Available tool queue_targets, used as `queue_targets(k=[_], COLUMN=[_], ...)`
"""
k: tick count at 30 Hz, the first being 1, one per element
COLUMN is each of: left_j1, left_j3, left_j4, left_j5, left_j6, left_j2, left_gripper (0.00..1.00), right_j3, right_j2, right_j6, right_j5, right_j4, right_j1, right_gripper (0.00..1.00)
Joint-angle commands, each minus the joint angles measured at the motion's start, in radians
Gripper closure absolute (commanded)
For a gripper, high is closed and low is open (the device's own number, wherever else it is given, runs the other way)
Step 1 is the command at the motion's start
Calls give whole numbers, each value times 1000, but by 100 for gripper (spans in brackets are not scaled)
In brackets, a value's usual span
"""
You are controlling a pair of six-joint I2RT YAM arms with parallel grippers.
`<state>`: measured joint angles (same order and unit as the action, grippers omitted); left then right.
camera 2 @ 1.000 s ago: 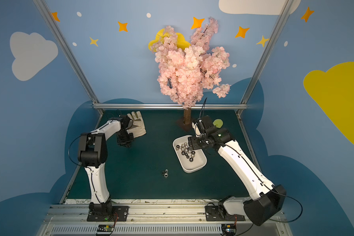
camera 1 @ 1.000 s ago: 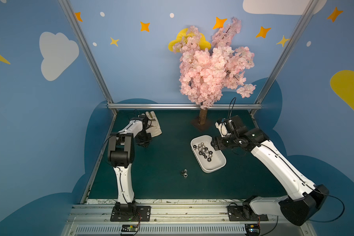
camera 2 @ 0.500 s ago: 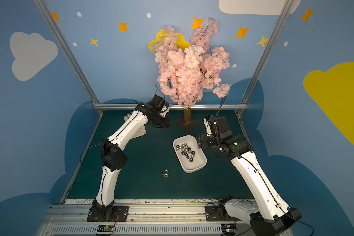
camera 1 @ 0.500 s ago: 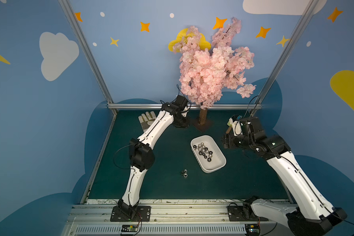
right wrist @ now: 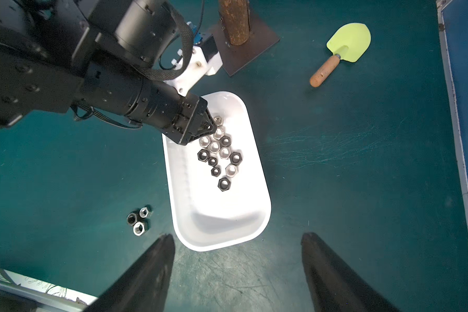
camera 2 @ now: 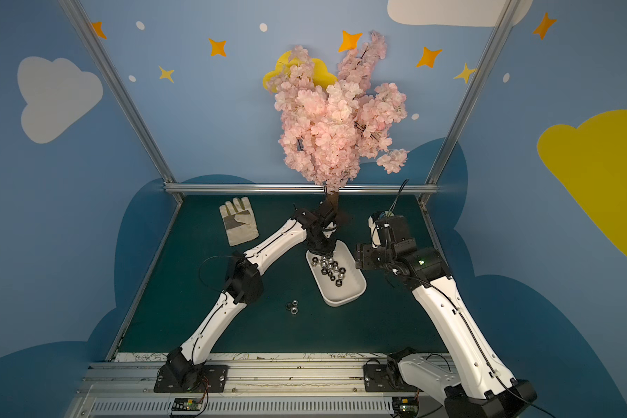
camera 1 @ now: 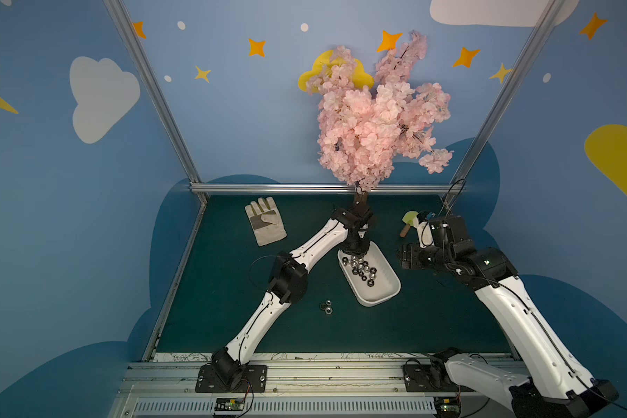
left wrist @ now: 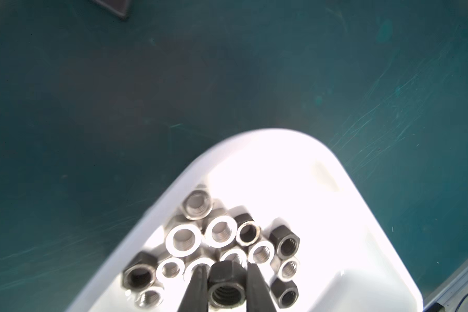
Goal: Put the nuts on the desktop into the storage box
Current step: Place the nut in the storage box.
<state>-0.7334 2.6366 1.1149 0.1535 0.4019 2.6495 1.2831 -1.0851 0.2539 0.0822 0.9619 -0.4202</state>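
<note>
Left gripper [left wrist: 225, 270]: clamped on a dark nut [left wrist: 225, 293] over the far end of the storage box [right wrist: 265, 210]
Right gripper [right wrist: 238, 237]: jaws wide apart, empty
Loose nuts [right wrist: 139, 220]: three on the desktop [right wrist: 335, 189], toward its front edge
Risk: released nut might bounce off the pile [right wrist: 219, 156] and hop out

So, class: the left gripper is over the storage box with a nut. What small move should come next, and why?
Probably open the left gripper: its jaws pinch a dark nut directly above the storage box, over the other nuts lying inside, so letting go should drop it in.
</note>
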Motion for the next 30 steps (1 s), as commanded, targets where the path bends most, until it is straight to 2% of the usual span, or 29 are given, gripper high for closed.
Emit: queue_targets(k=[1,7,14,16,20,23,26,30], left_j1=[-1,-1,-3,-6,-6,-1,9,24], left_j3=[14,16,19,19,18,7,-6,-133], left_j4=[-81,-168,-179,-191,-201,-197,-174,-233], left_j5=[-5,2,12,14,-1,-2,1,-16], left_j6=[29,51,54,51,28,9,-9,-64], left_j2=[17,40,72,71,54,19,-52,-252], left_gripper=[94,93,76,65,51,34,30,0], right_j3=[-14,-19,-3,0,-17,-16,-11,-47], right_j2=[29,37,49,62,85,92,112,130], right_j6=[6,-3,-4,9,19,14,-2,-8], right_j5=[-12,-16,-21,-25,-29,-37,-71,-144], right_j4=[7,29,53,51,47,54,36,-30], right_j1=[9,24,37,38,38,38,35,20], right_gripper=[21,20,20,20,20,20,20,19])
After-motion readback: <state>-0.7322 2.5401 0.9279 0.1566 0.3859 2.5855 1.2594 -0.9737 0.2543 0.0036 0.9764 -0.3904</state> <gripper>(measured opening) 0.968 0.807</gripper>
